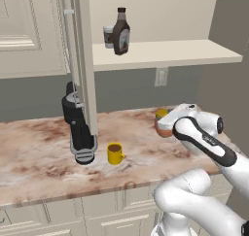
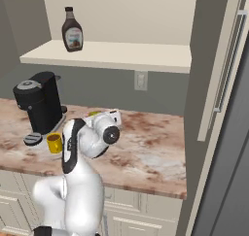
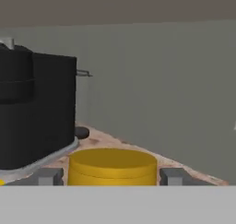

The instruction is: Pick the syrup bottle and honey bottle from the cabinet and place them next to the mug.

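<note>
claw: seen low over the surface in the hand view, its two grey fingertips standing apart, one on each side of a yellow cap; whether they press on the bottle below cannot be told, since the body is hidden beneath the frame edge.
honey bottle: upright, whether resting on the surface or held above it cannot be told, its orange-brown body mostly hidden behind the white wrist in the left base view; its yellow cap is seen directly between the fingertips in the hand view, so the bottle is judged to be in line with the gap between them, long axis vertical.
mug: stood on the surface to the left of the honey bottle in the left base view, clearly apart from it, just beside the base of the coffee machine.
deciding relation: the bottle is judged to be off to the mug's right; if it is not yet near enough, a sideways carry toward the coffee machine would be called for.
syrup bottle: left upright on the cabinet shelf, high above the claw and well apart from it, just beside a small white-lidded cup.
cabinet door: swung open, its edge hanging over the coffee machine.
step judged: honey bottle to go to the mug, whether it is already being carried cannot be told; syrup bottle not yet fetched.
</note>
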Robot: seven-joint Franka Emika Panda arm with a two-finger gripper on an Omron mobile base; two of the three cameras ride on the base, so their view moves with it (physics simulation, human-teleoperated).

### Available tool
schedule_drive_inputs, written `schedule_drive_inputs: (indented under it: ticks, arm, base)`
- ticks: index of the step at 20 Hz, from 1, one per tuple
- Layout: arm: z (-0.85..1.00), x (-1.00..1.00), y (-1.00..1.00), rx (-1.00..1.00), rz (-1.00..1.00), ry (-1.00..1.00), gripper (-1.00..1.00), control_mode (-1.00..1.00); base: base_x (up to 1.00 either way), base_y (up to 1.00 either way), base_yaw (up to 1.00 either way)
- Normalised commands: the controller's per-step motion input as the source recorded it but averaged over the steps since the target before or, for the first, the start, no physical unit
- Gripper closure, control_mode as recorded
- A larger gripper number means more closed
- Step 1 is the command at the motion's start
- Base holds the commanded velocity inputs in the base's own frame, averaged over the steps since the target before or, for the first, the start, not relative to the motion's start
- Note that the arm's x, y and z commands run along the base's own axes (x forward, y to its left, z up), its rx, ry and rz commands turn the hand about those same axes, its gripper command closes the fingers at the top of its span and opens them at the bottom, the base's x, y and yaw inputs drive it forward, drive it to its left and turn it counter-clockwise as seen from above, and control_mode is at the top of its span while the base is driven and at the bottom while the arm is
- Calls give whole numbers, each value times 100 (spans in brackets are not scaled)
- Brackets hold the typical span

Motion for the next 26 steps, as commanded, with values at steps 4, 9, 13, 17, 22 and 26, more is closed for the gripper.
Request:
schedule_drive_inputs:
  ticks: [4,9,13,17,22,26]
  arm:
    - [-100,25,0,16,58,-7,100,-100]
    - [-94,23,4,25,57,-1,100,-100]
    - [-70,34,11,30,50,0,100,-100]
    - [-17,12,1,9,11,0,100,-100]
    - [-4,0,0,0,0,0,100,-100]
    - [-24,0,53,0,0,0,100,-100]
  base:
    - [0,0,0]
    - [0,0,0]
    - [0,0,0]
    - [0,0,0]
    - [0,0,0]
    - [0,0,0]
